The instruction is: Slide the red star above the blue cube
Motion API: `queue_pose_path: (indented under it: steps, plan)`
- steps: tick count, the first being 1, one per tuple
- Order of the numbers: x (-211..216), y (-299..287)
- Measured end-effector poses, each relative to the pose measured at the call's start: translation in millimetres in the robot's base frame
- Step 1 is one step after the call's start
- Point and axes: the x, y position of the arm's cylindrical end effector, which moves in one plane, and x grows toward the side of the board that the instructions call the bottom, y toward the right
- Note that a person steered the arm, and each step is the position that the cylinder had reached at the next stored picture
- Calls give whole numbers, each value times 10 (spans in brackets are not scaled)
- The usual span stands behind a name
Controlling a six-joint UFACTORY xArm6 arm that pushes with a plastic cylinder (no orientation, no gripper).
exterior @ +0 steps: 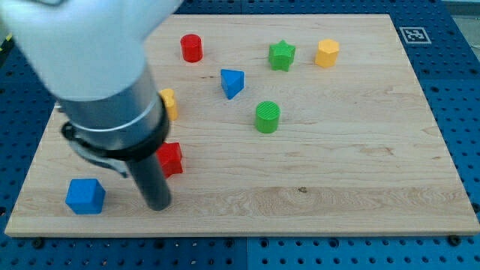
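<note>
Red star (171,159) touching my tip (157,204) upper right; blue cube (85,196) left.

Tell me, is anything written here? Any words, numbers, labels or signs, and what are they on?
No words or numbers can be read.
The only sign is a black-and-white square marker, a coded pattern and not text, at the top right corner of the wooden board.
The coloured blocks and the arm bear no visible lettering.
</note>
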Motion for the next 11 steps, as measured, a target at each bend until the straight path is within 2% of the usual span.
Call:
queue_pose_path:
  steps: [1, 2, 5, 10, 11]
  plan:
    - [-166, 144]
    - [-448, 153]
    - [-945, 69]
    - [-1121, -1039]
    - [-1121, -1062]
